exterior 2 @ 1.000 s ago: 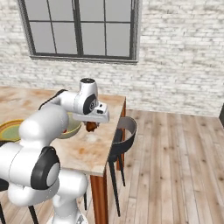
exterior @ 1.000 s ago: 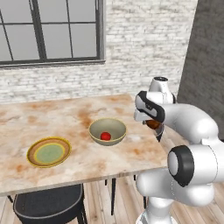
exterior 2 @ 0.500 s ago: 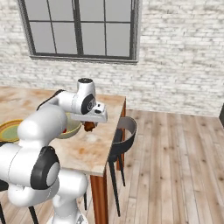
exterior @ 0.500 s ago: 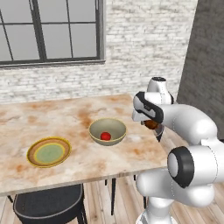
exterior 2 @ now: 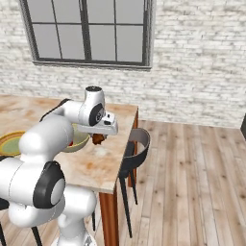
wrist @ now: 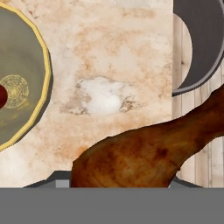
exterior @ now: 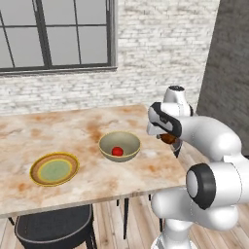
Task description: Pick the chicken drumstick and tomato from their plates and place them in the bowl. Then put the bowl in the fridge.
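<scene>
The white arm's pincer (exterior: pixel 171 140) hangs above the right-hand part of the mottled tan-and-cream marble surface (exterior: pixel 73 131), pinching the dark reddish-brown chicken drumstick (exterior: pixel 168 139) between its 2 fingers. In the hand view the drumstick (wrist: pixel 148 153) lies across the lower half of the frame, its thick end toward the lower left and its thin end rising to the right edge, clear of the surface (wrist: pixel 113 70) beneath it. From the right base view the drumstick (exterior 2: pixel 99 139) shows as a small brown lump under the white pincer (exterior 2: pixel 99 137), raised off the surface (exterior 2: pixel 103 161) close to its far right corner. The round, deep olive-tan bowl (exterior: pixel 120 146) stands on the surface to the left of the pincer, near but apart from it, and the small shiny red tomato (exterior: pixel 117 151) sits in its greenish-beige hollow. In the hand view the bowl (wrist: pixel 33 78) fills the left edge with its yellowish rim, and a sliver of the tomato (wrist: pixel 2 96) shows at the frame's border. Further left on the surface lies the flat yellow-rimmed plate with a greenish centre (exterior: pixel 54 168), well apart from the bowl. A dark round-backed chair (exterior 2: pixel 136 149) stands just beside the surface's right end, and a second dark chair (exterior: pixel 53 227) is tucked under its near edge.
</scene>
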